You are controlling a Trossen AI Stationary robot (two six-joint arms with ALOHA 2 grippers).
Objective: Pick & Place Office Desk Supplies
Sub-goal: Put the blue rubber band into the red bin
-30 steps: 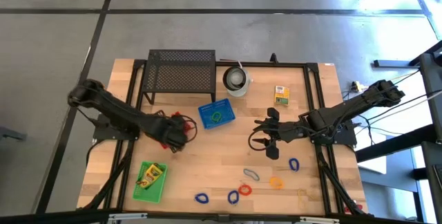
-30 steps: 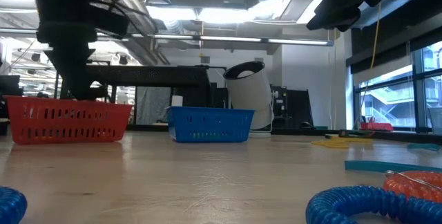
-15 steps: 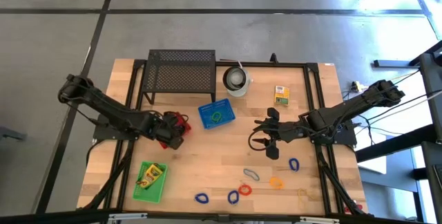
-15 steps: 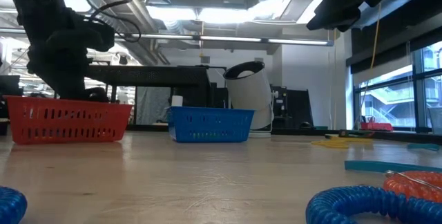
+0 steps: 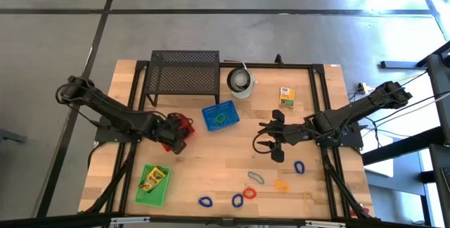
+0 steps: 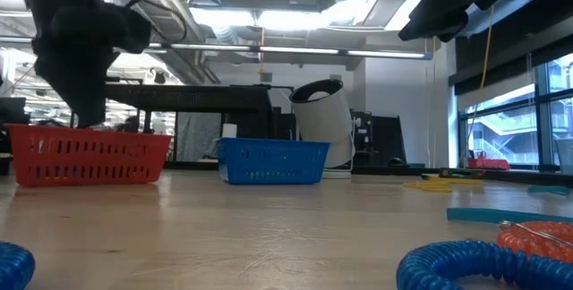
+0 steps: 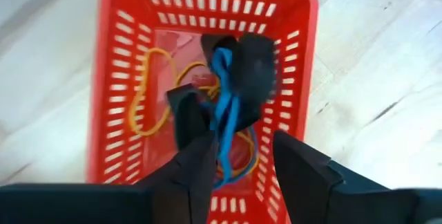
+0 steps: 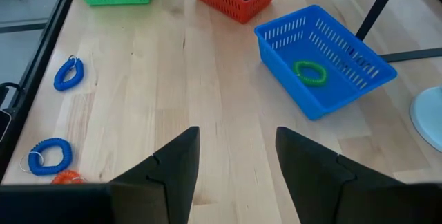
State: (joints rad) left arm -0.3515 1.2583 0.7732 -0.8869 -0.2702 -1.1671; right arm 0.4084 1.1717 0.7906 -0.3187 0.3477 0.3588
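Overhead, the left gripper [image 5: 174,134] hung above the red basket [image 5: 184,124], which sat at about nine o'clock of the table's centre, just at eight o'clock of the blue basket [image 5: 220,117]. Its fingers [image 7: 200,165] stood apart in the wrist view, with a blue loop [image 7: 222,106] and a small black clip [image 7: 252,68] between and beyond them over the basket's floor; whether they still touched the fingers could not be told. Thin yellow bands [image 7: 153,89] lay on that floor too. The right gripper [image 5: 269,138] waited at roughly three o'clock of centre, fingers spread and holding nothing. A green loop [image 5: 221,119] lay inside the blue basket. The green basket [image 5: 152,185] at seven o'clock held a yellow-and-green box [image 5: 155,179]; another such box [image 5: 285,96] lay at one o'clock. Loose loops lay along the five and six o'clock side: blue [image 5: 299,167], grey [image 5: 255,177], orange [image 5: 281,185], red [image 5: 249,193] and two more blue [image 5: 238,201].
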